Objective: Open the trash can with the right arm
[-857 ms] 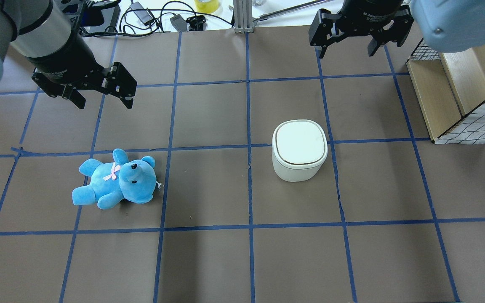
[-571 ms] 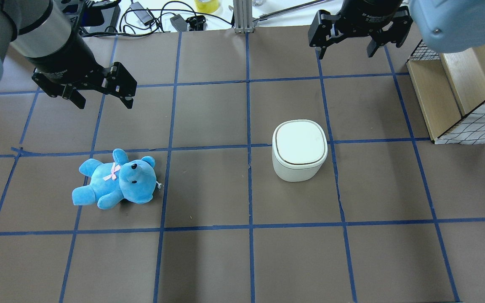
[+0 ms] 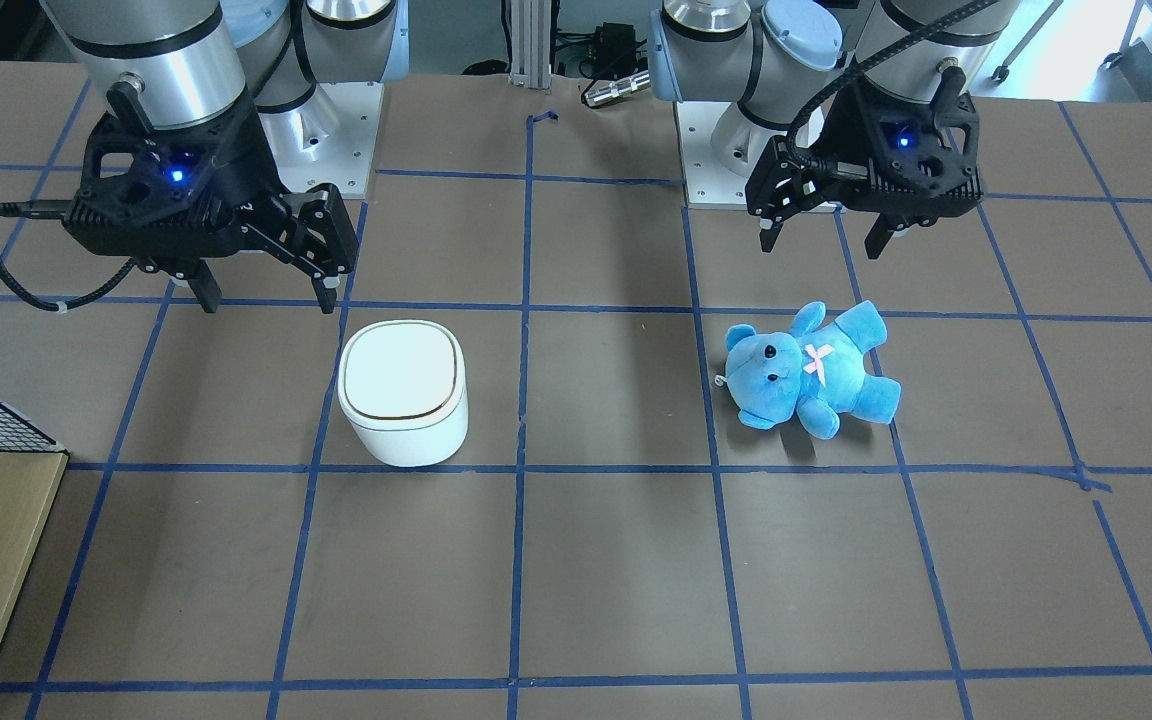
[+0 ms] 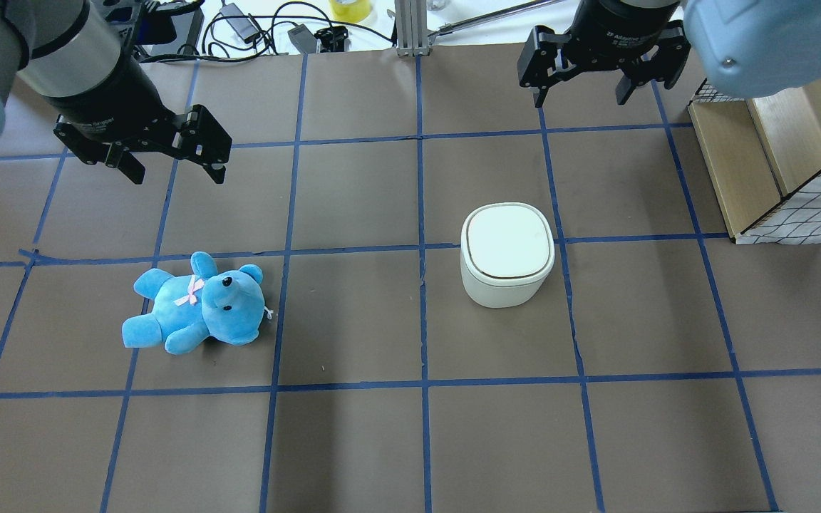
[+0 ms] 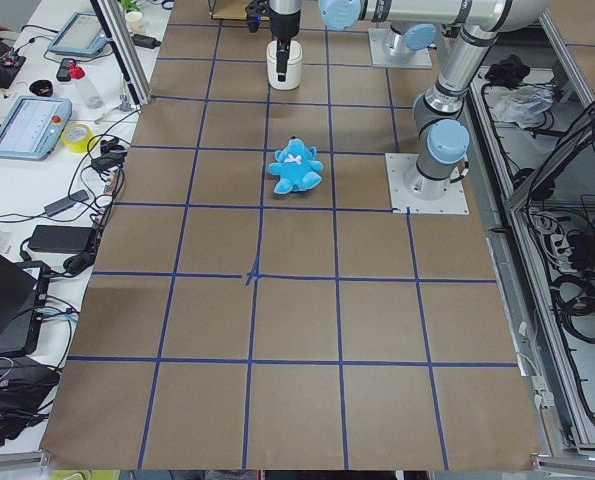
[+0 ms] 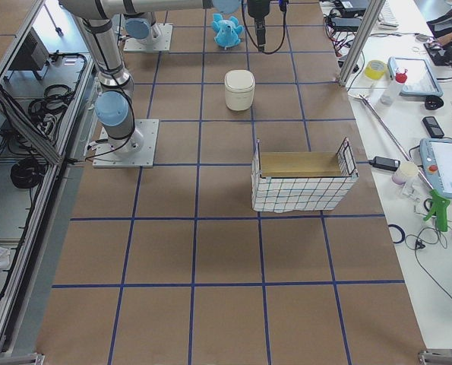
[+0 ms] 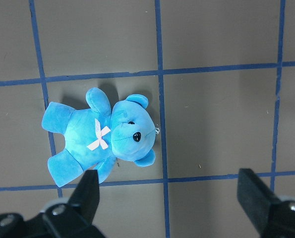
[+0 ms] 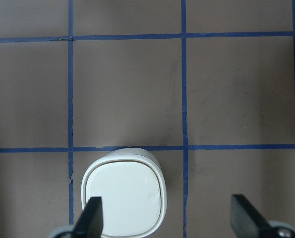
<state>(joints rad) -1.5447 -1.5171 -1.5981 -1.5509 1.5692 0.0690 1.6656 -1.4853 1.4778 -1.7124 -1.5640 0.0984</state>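
The white trash can stands lid shut on the brown mat, right of centre; it also shows in the front view and the right wrist view. My right gripper is open and empty, held above the mat and apart from the can; in the front view it hangs just behind the can's left side. In the right wrist view the can sits under one of my fingers. My left gripper is open and empty above the blue teddy bear.
A wire-mesh basket with a wooden box stands at the mat's right edge, past the can. Cables and a tape roll lie beyond the far edge. The teddy lies on its back on the left half.
My right gripper has shifted slightly down and to the left in the overhead view, still open. The left gripper, the can and the teddy have not moved.
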